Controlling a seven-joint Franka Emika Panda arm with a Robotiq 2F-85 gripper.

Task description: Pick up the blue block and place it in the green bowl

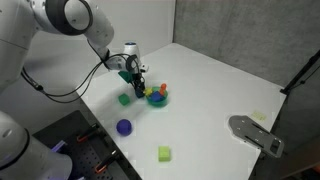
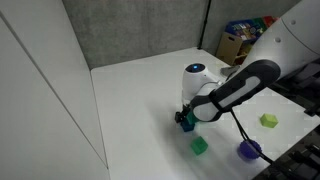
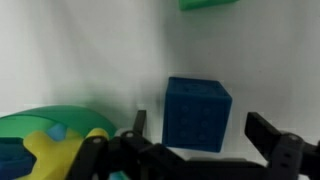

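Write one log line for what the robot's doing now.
phase: pre-grasp | gripper: open, flanking small dark blue block | block: on white table, unlifted | round teal-green bowl: beside block

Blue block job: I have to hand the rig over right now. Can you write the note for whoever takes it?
Gripper: open, low over the table, fingers on either side of the blue block, not closed on it.
Blue block: on the table, just beside the green bowl, not in it. The bowl already holds other small toys.
Done: gripper lined up over the block.
Left: close on the block, lift it, carry it over the bowl, release.
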